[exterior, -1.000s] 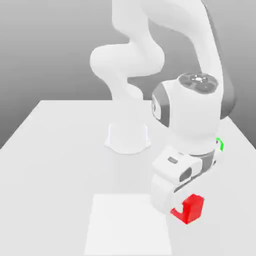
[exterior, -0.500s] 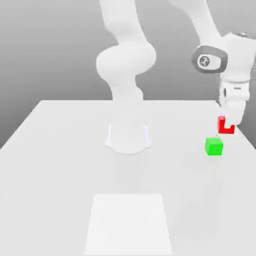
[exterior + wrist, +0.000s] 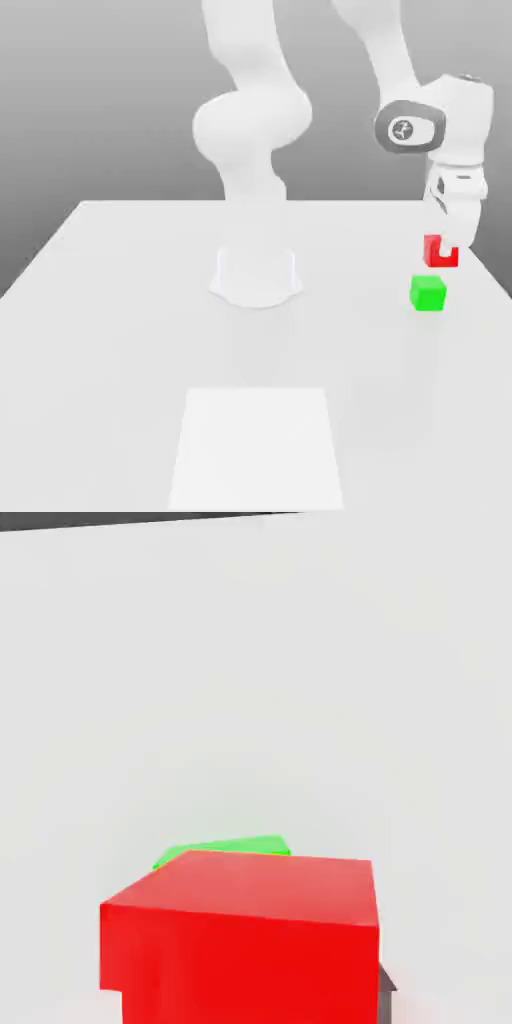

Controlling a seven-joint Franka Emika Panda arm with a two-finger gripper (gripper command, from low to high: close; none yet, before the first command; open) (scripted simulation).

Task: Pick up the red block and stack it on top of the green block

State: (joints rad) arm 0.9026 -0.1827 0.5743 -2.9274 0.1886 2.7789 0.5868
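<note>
Currently mid-carry, judging by pose — small smooth bright-red cube [image 3: 433, 252] gripped in jaws of white two-finger gripper [image 3: 446, 246], held up near small smooth bright-green cube [image 3: 428, 294], which sits on pale flat tabletop [image 3: 130, 350]. Stack not made. Next: bring red over green, square faces, lower gently, release only once seated — off-centre drop could tip it.

So my gripper [image 3: 446, 250] and the red block [image 3: 432, 252] are now way back toward the table's [image 3: 130, 340] far corner on the exterior view's right, not out by the white patch's [image 3: 257, 448] corner. They've just slid a bit inward from the side edge too. Green block [image 3: 428, 294]'s uncovered now, lol.
</note>
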